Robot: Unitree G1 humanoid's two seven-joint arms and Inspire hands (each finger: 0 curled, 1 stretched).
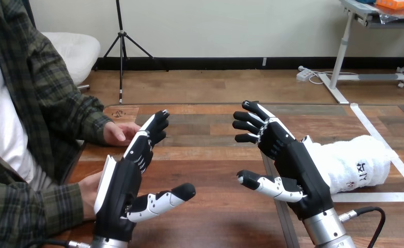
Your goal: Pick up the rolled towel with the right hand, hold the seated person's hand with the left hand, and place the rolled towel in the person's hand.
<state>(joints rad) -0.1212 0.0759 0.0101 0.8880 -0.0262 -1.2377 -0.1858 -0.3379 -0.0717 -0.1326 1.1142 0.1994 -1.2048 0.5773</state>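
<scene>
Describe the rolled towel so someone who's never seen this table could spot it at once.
Start at the wooden table and look to its right side, where white tape lines mark the surface. Just beyond the right robot hand lies the rolled towel, on its side. It is the only soft white bundle there, unlike the hard black-and-white hand in front of it.

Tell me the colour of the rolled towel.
The rolled towel is white, seen best in the head view.

The table (215,155) is bare between the left hand (118,191) and the right hand (298,168). The towel (362,160) lies just right of the right hand, nothing between. The person's far hand (118,133) and near hand (89,192) crowd the left hand's left side.
</scene>
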